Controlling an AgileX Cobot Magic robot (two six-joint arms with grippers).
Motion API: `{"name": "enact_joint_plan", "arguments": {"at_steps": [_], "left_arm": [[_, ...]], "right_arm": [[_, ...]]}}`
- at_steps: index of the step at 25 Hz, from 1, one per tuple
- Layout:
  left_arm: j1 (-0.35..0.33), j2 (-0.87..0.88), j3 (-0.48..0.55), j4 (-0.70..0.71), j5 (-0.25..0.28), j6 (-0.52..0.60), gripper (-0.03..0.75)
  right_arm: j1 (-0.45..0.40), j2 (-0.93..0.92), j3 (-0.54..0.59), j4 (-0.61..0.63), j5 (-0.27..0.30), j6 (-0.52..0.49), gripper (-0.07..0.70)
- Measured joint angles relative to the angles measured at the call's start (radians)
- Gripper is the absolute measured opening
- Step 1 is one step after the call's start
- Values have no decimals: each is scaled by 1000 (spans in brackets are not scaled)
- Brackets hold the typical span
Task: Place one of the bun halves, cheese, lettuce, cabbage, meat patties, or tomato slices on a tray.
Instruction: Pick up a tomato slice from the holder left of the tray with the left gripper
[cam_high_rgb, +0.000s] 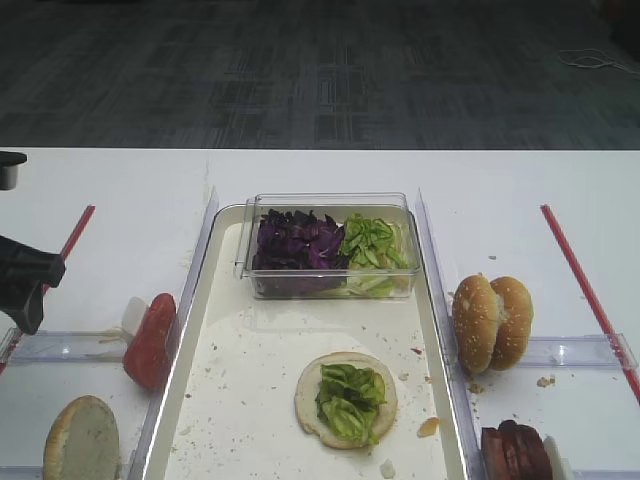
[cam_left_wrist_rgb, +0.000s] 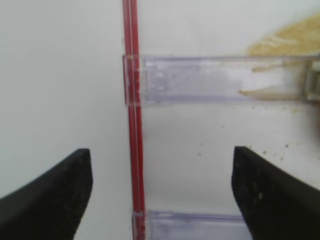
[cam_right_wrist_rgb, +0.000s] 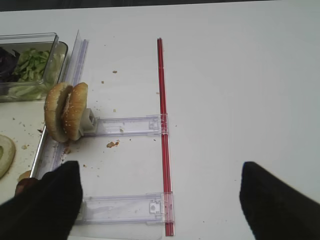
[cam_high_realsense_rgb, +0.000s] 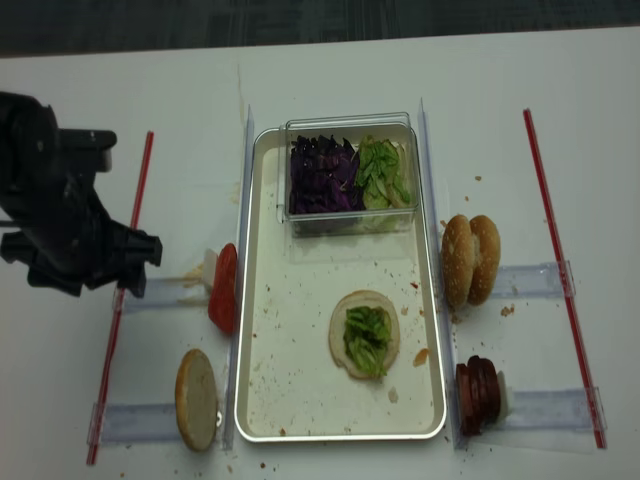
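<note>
White tray (cam_high_realsense_rgb: 262, 400) holds your lettuce-topped bun half (cam_high_realsense_rgb: 364, 334); left gripper (cam_left_wrist_rgb: 160, 192) jaws wide open, empty, over the red strip (cam_left_wrist_rgb: 133, 120); right gripper (cam_right_wrist_rgb: 160, 195) jaws spread too.

a bun half (cam_high_rgb: 346, 398) topped with lettuce (cam_high_rgb: 350, 398) lies on the tray (cam_high_rgb: 240, 400) toward 6 o'clock. a clear box (cam_high_rgb: 330, 246) of cabbage (cam_high_rgb: 295, 243) sits at 12. two seeded buns (cam_high_rgb: 492, 322) stand at 3, tomato slices (cam_high_rgb: 150, 340) at 9.

Tomato slices (cam_high_realsense_rgb: 224, 289) left of tray (cam_high_realsense_rgb: 262, 380) — meat patties (cam_high_realsense_rgb: 479, 391) right
</note>
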Motion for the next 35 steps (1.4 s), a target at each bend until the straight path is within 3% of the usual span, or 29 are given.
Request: {"name": "enact_joint_plan", "arguments": {"at_steps": [15,29,35], "left_arm": [[-24,34,-51,-80,0,58,561],[-364,36,-92,-88,-45,5,561],[-427,53,-92,-107,-53,-7,561]], "right_arm": [[0,0,0,0,0,0,663],[0,0,0,0,2,-2,664],[0,0,0,0,2,-2,663]]}}
